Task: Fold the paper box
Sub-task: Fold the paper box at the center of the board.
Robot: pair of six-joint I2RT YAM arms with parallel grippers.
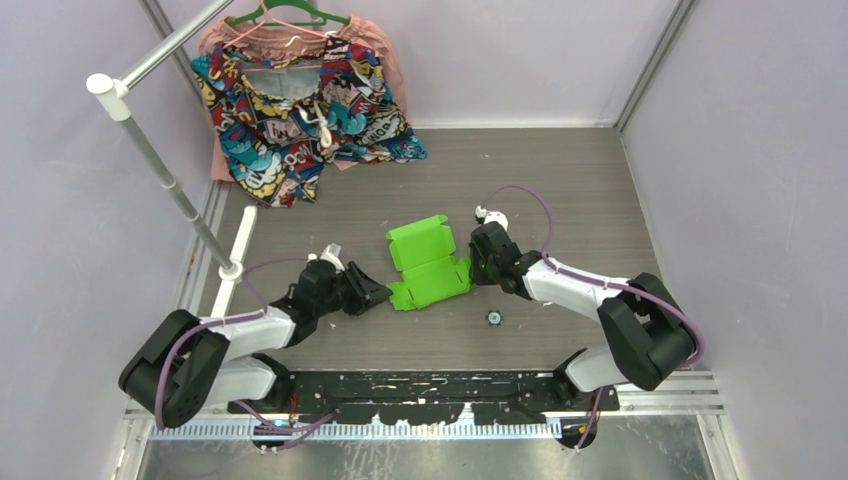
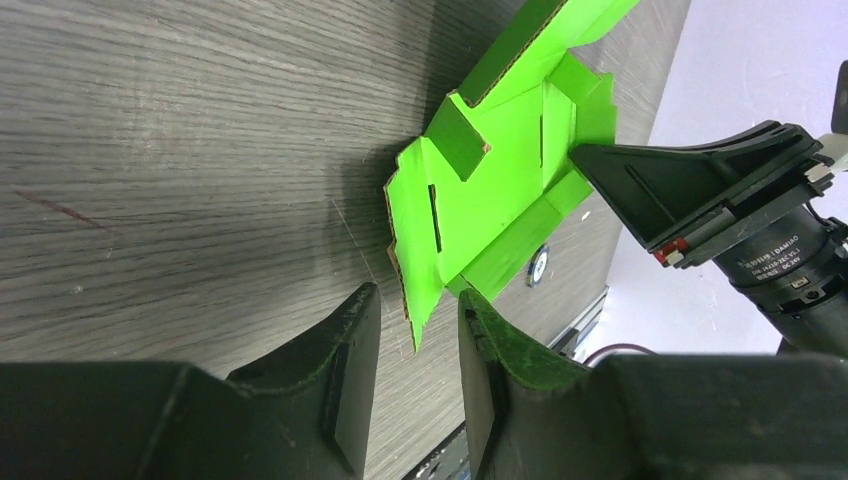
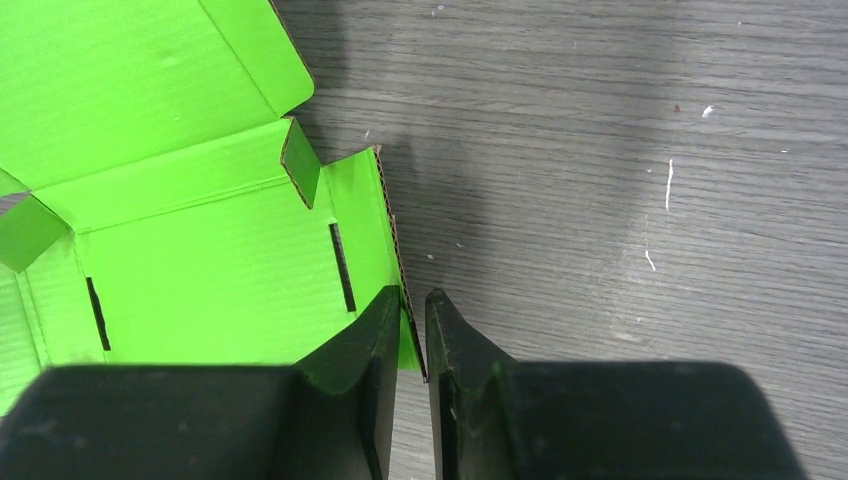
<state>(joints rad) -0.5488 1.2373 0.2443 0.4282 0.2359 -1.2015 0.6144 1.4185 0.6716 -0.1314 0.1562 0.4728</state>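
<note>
The paper box [image 1: 428, 262] is a lime-green die-cut card lying half-opened on the grey table, its flaps partly raised. In the top view my left gripper [image 1: 385, 293] sits at its near-left corner and my right gripper [image 1: 478, 268] at its right edge. In the left wrist view, my left gripper [image 2: 417, 295] stands open; the pointed tip of a box [image 2: 500, 150] flap hangs between the fingers, touching neither. My right gripper [image 3: 414, 295] is still slightly open around the right side flap of the box [image 3: 200, 250], whose brown cut edge runs between the pads.
A colourful patterned garment [image 1: 300, 110] hangs on a hanger at the back left, beside a white rail stand [image 1: 165, 170]. A small round part [image 1: 493, 317] lies on the table just in front of the box. Walls close in on the left, right and back.
</note>
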